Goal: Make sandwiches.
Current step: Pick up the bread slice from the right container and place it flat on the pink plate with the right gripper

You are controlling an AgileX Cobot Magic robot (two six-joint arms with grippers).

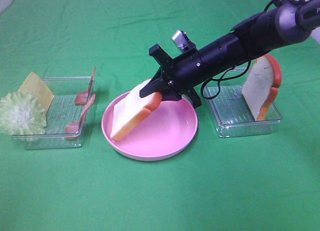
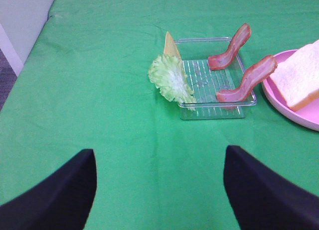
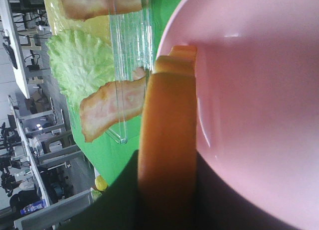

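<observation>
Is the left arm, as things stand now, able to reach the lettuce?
Probably yes. The left tool is open and faces the lettuce at the edge of the clear tray; only green cloth lies between them.

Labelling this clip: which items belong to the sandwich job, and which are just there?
Job: bread slice in the right hand, second bread slice, lettuce, cheese, two bacon strips.
Just there: pink plate, two clear trays, green cloth.
</observation>
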